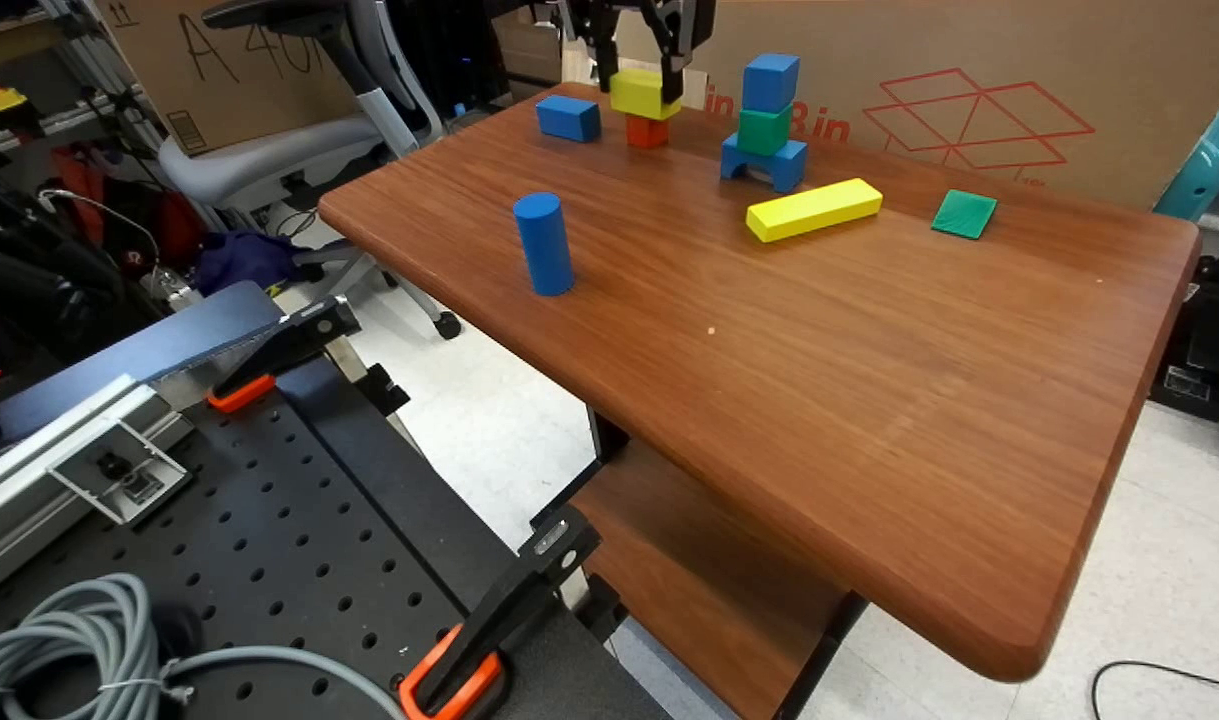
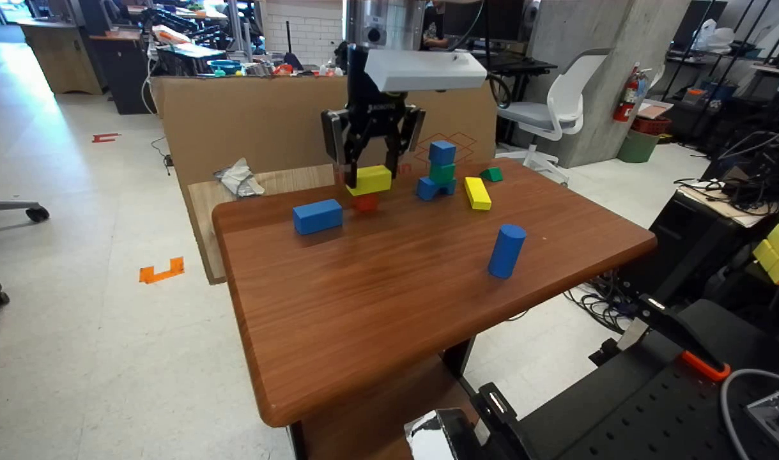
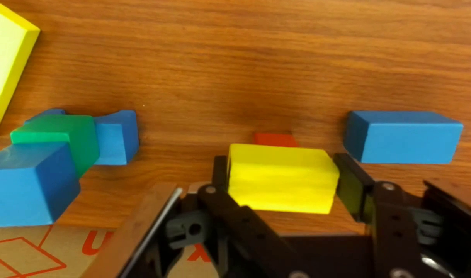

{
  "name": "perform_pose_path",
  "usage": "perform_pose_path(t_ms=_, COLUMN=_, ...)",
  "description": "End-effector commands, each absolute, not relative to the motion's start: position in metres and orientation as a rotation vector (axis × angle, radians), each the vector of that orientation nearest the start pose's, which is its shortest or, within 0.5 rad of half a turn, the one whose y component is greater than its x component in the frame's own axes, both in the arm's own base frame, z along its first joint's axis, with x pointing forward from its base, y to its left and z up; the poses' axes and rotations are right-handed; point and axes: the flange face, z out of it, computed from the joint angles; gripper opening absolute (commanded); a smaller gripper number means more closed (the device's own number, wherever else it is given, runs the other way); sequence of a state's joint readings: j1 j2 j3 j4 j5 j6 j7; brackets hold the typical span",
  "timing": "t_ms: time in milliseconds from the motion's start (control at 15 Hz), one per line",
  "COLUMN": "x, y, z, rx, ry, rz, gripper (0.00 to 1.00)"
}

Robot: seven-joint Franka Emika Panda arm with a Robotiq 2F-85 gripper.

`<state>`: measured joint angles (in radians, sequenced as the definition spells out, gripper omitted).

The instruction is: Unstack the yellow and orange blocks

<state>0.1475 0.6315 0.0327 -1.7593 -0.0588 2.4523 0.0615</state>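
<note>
While in claw [image 2: 371,179], yellow [image 3: 281,189] above orange [image 1: 647,132].

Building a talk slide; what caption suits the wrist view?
Gripper astride the yellow block, the orange block peeking out beneath, a blue-and-green stack to one side.

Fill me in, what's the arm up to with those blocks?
A robot arm has its black tool around a yellow rectangular block, one finger at each end; whether it's clamped, I can't tell. The yellow block sits atop a small red-orange block on the wood-grain table, so they aren't unstacked yet. A separate tower of blue and green blocks stands nearby, apart from the tool.
</note>
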Motion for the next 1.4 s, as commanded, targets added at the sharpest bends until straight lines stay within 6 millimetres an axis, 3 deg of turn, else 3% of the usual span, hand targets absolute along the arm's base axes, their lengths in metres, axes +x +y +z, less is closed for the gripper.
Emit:
perform_pose_path(t_ms=0, x=0.668, y=0.123, z=0.218, rx=-3.177, ry=-0.286, rz=-0.100, gripper=0.43)
perform_pose_path(t_ms=200, x=0.668, y=0.124, z=0.233, rx=-3.191, ry=-0.301, rz=-0.117, gripper=0.43)
perform_pose_path(t_ms=467, x=0.670, y=0.131, z=0.274, rx=-3.189, ry=-0.322, rz=-0.219, gripper=0.43)
perform_pose_path(t_ms=867, x=0.652, y=0.139, z=0.330, rx=-3.208, ry=-0.357, rz=-0.278, gripper=0.43)
perform_pose_path(t_ms=1067, x=0.630, y=0.140, z=0.340, rx=-3.198, ry=-0.346, rz=-0.213, gripper=0.43)
perform_pose_path(t_ms=1333, x=0.597, y=0.147, z=0.335, rx=-3.188, ry=-0.364, rz=-0.132, gripper=0.43)
